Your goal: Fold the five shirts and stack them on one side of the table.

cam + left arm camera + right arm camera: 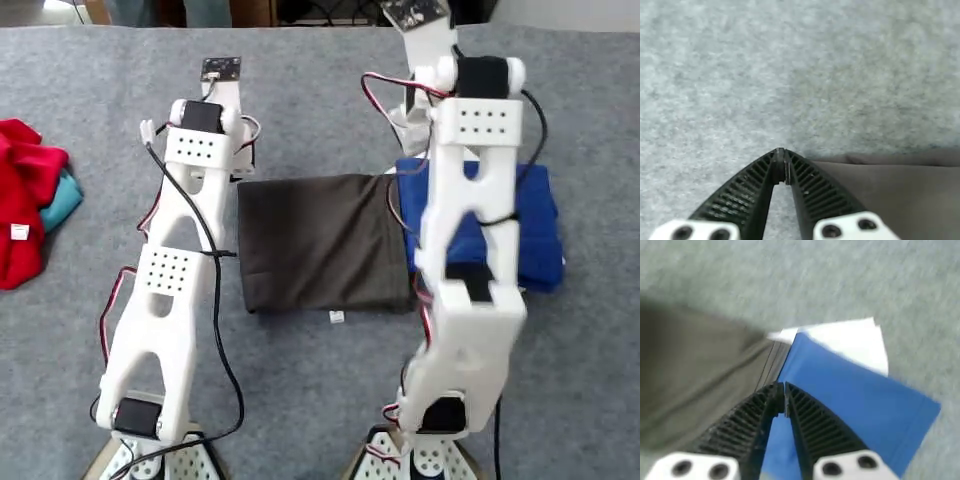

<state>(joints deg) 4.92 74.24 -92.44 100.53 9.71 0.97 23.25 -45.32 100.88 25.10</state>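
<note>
A dark brown folded shirt [320, 240] lies flat in the middle of the table between the two arms. At its right, a blue folded shirt [535, 225] rests on something white [855, 340], partly under the right arm [470, 200]. Red and teal shirts [25, 205] lie crumpled at the table's left edge. My left gripper [780, 167] is shut and empty, just off the far left corner of the brown shirt [890, 190]. My right gripper [780, 397] is shut and empty, above the seam where the brown shirt [695, 375] meets the blue one [850, 400].
Grey carpet-like cloth [320, 400] covers the table. A small white tag [337, 317] lies at the brown shirt's near edge. Both arm bases stand at the near edge. Open table lies between the left arm [195, 150] and the red pile.
</note>
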